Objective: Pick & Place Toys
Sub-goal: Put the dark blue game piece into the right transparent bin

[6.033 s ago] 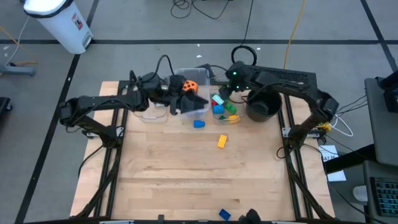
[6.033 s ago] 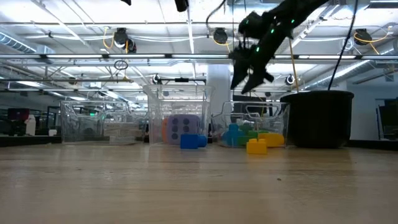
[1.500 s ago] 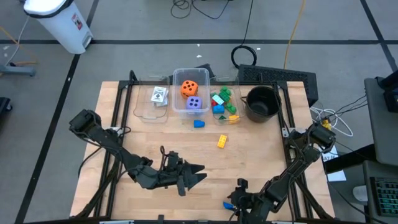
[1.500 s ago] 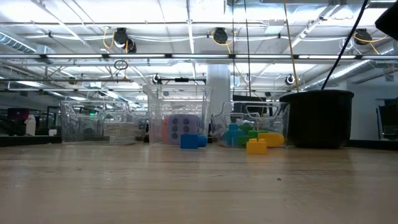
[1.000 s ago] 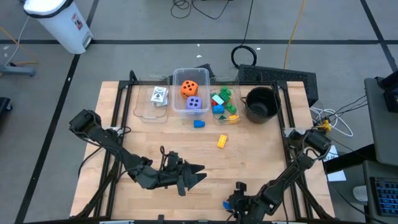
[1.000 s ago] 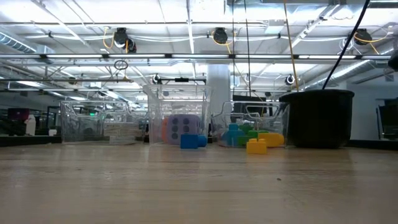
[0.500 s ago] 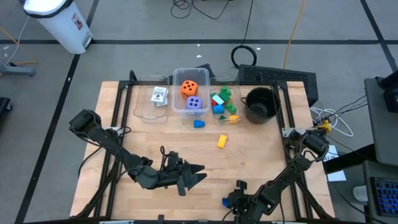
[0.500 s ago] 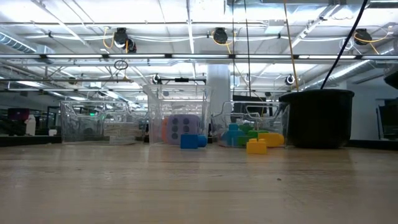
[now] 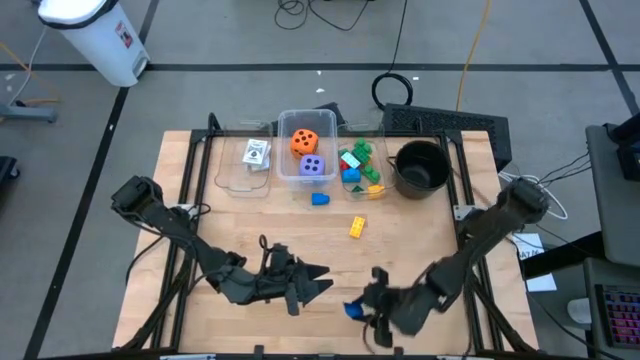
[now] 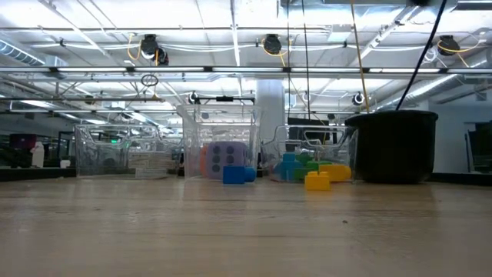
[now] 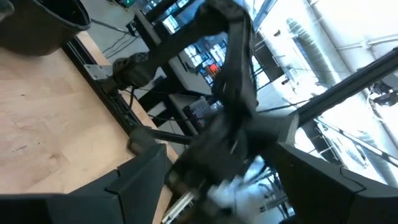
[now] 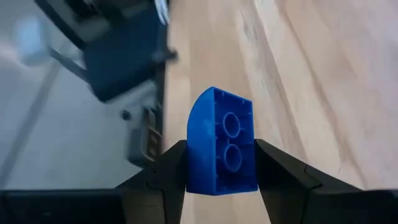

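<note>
My right gripper (image 9: 357,311) hangs above the table's near edge, shut on a blue brick (image 12: 221,143). My left gripper (image 9: 318,280) waits open over the near middle, pointing level toward the right arm, with nothing between its fingers. At the far side, a blue brick (image 9: 319,199) and a yellow brick (image 9: 357,227) lie loose on the table. Behind them stand three clear bins: one with playing cards (image 9: 257,154), one with an orange die (image 9: 305,141) and a purple die (image 9: 312,168), one with mixed bricks (image 9: 358,167). My right gripper pinches the blue brick's two opposite side faces (image 12: 193,155) between its two fingers (image 12: 165,171). The brick's hollow underside faces the wrist camera and its rounded corner points away from the fingers. The fingers slant down from the table's right side. The brick is lifted clear of the table.
A black pot (image 9: 422,165) stands at the far right beside the bins. The table's middle (image 9: 300,240) is bare wood. Cables and a keyboard lie beyond the far edge. The low view shows the loose bricks (image 10: 317,181) before the bins, and neither gripper.
My right gripper has moved from the far side by the bins to the near edge, taking the blue brick up clear of the wood. My left arm has moved lower and back from the far side to the near middle.
</note>
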Motion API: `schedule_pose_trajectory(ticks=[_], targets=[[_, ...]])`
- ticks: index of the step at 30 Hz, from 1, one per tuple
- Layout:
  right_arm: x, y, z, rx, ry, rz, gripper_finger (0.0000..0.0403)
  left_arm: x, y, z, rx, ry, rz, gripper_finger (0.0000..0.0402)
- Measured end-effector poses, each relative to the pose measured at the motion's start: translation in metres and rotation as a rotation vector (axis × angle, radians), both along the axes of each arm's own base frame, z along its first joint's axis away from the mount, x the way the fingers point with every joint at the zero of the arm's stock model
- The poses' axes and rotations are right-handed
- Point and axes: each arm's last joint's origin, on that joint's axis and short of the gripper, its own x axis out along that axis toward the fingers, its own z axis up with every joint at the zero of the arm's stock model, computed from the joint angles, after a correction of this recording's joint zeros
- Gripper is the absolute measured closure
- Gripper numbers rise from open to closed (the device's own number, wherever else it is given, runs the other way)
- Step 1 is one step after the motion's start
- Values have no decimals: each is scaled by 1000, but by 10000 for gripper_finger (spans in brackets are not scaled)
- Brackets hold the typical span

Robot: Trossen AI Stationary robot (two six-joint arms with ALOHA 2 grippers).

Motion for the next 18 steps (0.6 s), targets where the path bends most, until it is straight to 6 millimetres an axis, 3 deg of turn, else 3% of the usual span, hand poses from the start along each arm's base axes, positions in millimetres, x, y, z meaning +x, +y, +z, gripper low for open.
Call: schedule_pose_trajectory(ticks=[5,9,13,18], targets=[[-1,-43,59,153,-127,43,251,7,9,2,30,-13,-58,98],[-3,-81,92,264,-197,57,248,16,21,3,84,-24,-104,105],[0,-112,107,343,-223,94,251,26,36,3,147,-26,-147,131],[9,-137,112,437,-227,119,250,37,56,3,183,-36,-232,167]])
